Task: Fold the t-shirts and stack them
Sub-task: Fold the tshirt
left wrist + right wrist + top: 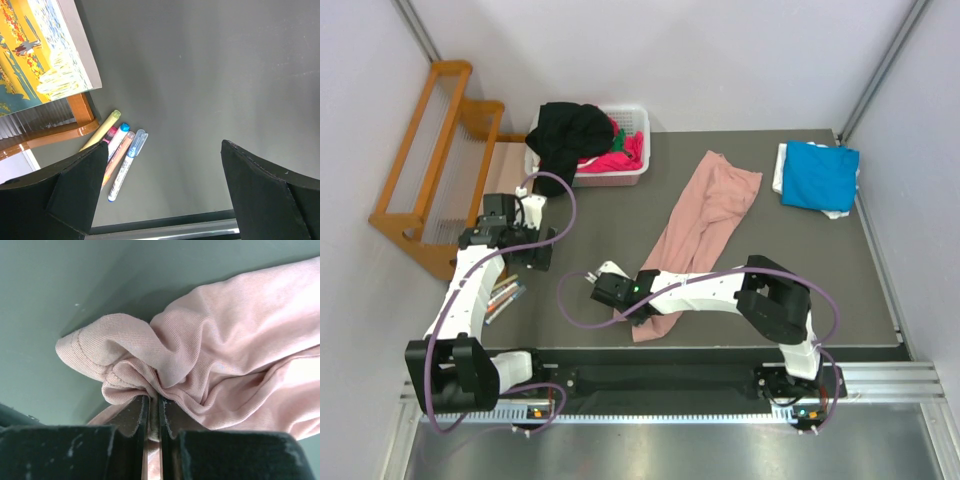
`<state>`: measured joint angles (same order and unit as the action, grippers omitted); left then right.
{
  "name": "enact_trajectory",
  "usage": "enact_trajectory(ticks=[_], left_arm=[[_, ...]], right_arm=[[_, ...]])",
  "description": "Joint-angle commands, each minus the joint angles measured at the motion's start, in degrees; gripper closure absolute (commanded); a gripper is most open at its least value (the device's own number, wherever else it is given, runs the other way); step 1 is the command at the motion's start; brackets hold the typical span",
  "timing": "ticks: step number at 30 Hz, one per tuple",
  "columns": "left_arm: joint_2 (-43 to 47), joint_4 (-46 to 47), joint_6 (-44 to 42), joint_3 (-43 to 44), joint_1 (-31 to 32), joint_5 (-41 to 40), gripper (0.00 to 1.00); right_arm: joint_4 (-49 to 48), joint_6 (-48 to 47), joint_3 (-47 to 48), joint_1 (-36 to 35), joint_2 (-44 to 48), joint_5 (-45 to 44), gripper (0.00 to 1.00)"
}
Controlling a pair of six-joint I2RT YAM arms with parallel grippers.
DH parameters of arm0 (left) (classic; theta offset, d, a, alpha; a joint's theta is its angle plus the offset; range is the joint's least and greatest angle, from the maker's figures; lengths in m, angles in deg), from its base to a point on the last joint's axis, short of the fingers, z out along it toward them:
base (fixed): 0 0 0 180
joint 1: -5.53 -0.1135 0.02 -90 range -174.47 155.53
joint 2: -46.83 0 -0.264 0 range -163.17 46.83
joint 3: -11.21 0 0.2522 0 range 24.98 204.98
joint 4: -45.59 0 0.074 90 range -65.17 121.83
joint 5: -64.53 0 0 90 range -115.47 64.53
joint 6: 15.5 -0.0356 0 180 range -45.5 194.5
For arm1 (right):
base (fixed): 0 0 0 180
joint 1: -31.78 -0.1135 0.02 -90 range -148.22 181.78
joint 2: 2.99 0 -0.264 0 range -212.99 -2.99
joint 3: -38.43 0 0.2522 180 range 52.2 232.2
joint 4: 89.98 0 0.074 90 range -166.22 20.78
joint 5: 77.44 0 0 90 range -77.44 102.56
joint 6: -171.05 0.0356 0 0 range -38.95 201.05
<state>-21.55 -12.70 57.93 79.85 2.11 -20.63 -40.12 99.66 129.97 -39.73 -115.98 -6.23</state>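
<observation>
Cloth first: dusty-pink t-shirt (705,215) strung out as a long rumpled band from the centre of the top view down to lower centre, lying on the dark table (800,260); near end bunched up at the right gripper (152,407); clamped tight on a gather of the pink knit, just behind a stitched hem curling out at the left of the right wrist view; fingers (130,415) all but meeting, only a thin fold between them; left gripper (162,150) spread wide and holding nothing, hovering over bare table at the left, a few marker pens (122,155) lying just beyond its left finger.

Judged a thin, light, limp jersey; no stiffness to keep a shape; likely to drape and trail behind whichever point gets lifted; probably not slippery against the pads and not fragile, though apt to stretch if hauled from one pinch; best taken at hems, shoulder seams or corners, where doubled stitching gives a firmer bite; present hold on a crumple rather than a clean corner, so probably fine for dragging but poor for spreading flat; would call for a second hold further along the same edge, with the free left gripper, before any fold.

Elsewhere: bright blue t-shirt (820,175) folded at upper right, over a white layer (782,170) of unclear kind; black t-shirt (570,135) and magenta t-shirt (620,160) heaped in the white basket (638,112) at upper centre-left.
</observation>
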Motion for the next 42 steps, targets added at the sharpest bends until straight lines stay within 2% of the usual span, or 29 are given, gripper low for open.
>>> enact_trajectory(ticks=[1,6,12,22,27,30,34,42], left_arm=[[1.41,1.47,-0.91,-0.64,-0.45,-0.62,0.01],[0.88,1.56,-1.09,-0.03,-0.36,-0.62,0.01],[-0.08,1.38,-0.65,1.2,-0.45,0.08,0.01],[-0.09,-0.2,-1.0,3.39,-0.45,0.61,0.01],[-0.18,-1.25,-1.35,4.45,-0.45,1.22,0.01],[-0.18,-1.52,-1.61,4.89,-0.36,1.22,0.02],[-0.53,-2.05,-1.53,5.6,-0.36,1.75,0.01],[-0.97,-2.84,-2.05,6.12,-0.45,1.66,0.01]], right_arm=[[2.31,-0.59,-0.79,-0.39,-0.48,-2.58,1.0],[4.68,-4.63,1.76,-4.6,5.49,3.56,1.0],[9.25,-3.58,5.54,-5.84,12.26,12.53,1.0],[8.64,-0.16,0.1,-3.65,21.22,15.62,1.0],[1.97,0.37,-8.24,8.12,27.11,20.7,1.0],[0.56,-1.21,-8.78,14.45,28.44,19.59,1.0],[-1.9,-4.01,-6.5,21.82,26.08,19.4,1.0],[-5.07,-7.7,-0.61,30.54,16.93,23.0,1.0]])
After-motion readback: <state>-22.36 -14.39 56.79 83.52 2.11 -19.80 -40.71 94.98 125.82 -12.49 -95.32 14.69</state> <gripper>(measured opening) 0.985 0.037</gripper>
